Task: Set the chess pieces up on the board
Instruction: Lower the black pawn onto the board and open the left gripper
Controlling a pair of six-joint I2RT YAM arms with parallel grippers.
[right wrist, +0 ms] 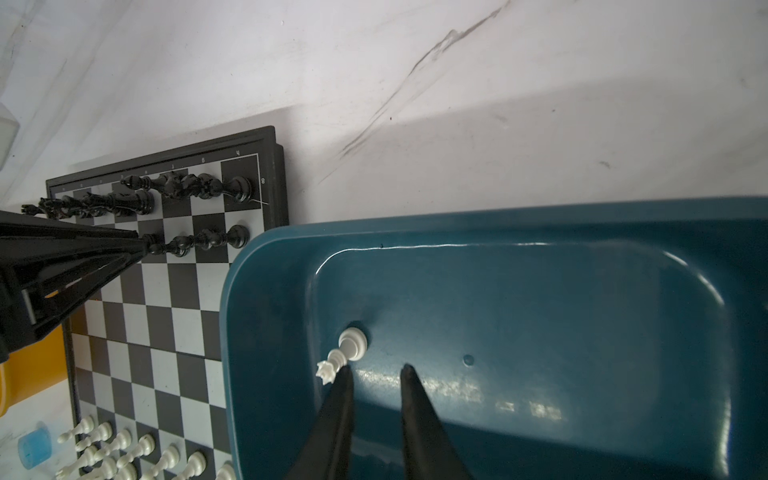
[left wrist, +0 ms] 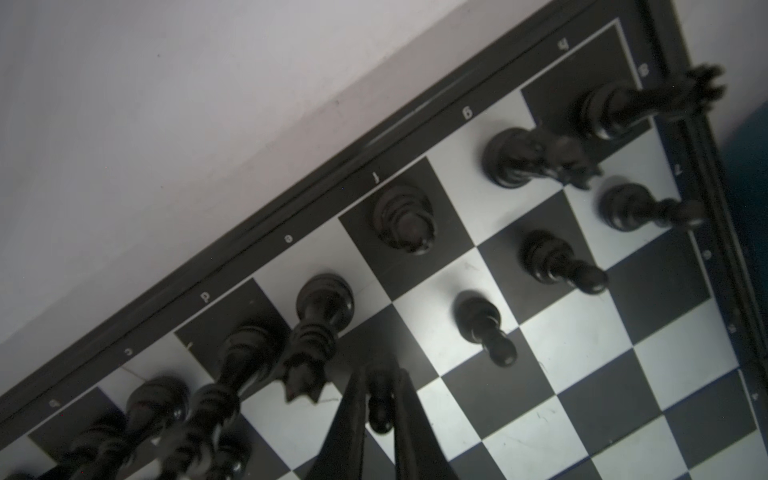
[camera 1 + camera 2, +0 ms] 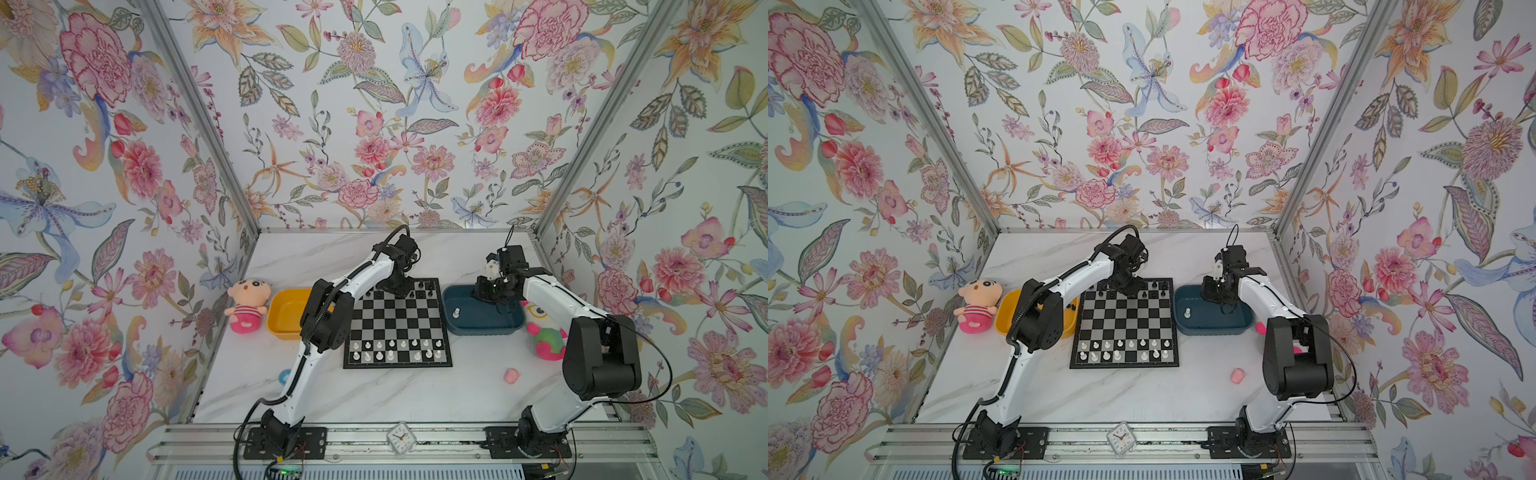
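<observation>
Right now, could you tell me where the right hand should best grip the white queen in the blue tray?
Grip the white queen around its slim stem below the crown, coming from above: it stands upright on the blue tray's floor, clear of the walls.

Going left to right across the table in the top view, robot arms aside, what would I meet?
In a top view: doll → yellow tray → chessboard → blue tray → colourful plush.

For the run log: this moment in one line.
left jaws: around black pawn, at board | right jaws: open over blue tray, beside white piece
</observation>
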